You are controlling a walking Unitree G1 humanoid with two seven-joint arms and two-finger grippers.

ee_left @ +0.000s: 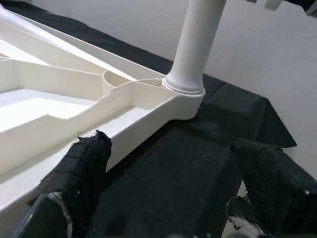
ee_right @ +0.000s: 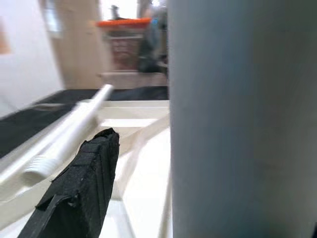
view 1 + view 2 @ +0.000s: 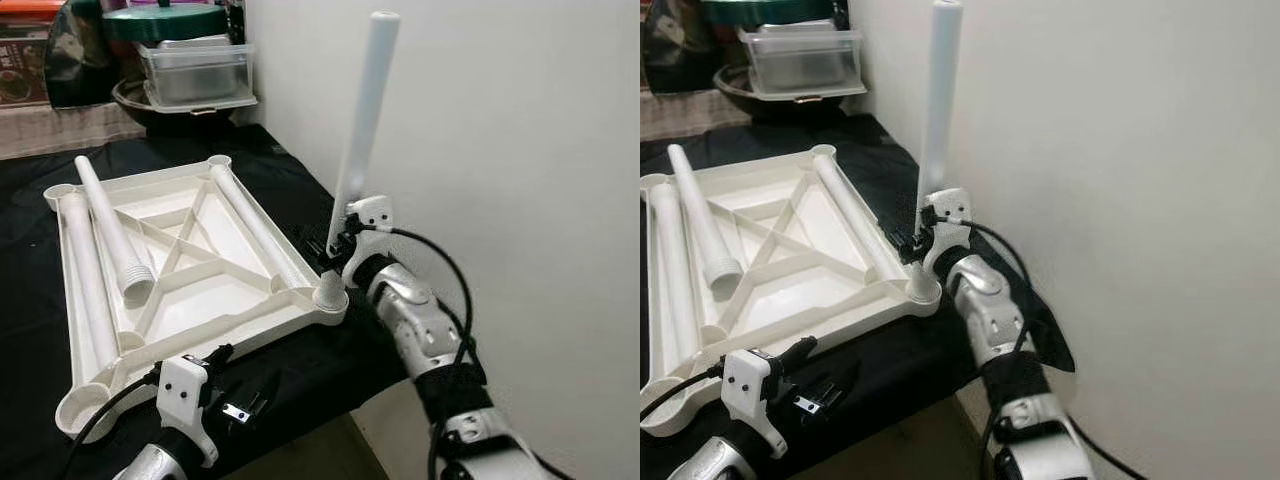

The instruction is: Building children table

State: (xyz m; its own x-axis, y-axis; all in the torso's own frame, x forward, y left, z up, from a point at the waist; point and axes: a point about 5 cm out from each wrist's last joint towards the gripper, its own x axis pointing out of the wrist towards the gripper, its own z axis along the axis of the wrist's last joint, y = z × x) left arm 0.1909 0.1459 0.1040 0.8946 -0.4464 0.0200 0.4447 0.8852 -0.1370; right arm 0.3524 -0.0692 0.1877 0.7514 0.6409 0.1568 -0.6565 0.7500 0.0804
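Left eye view shows your right gripper (image 3: 338, 243) fingers open around the upright white plastic table leg (image 3: 362, 130) seated in the corner socket of the upside-down white plastic tabletop (image 3: 190, 250), so keep it vertical and twist while the spread left gripper (image 3: 222, 362) steadies the edge.

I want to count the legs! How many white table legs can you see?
4. One leg stands upright in the tabletop's corner socket, with the right pincer open around it. Three lie on the upturned tabletop: left edge, beside it, right side.

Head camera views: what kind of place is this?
Probably a lived-in home room: a work table under black cloth, against a plain white wall, with stacked plastic containers and household clutter behind the upturned tabletop.
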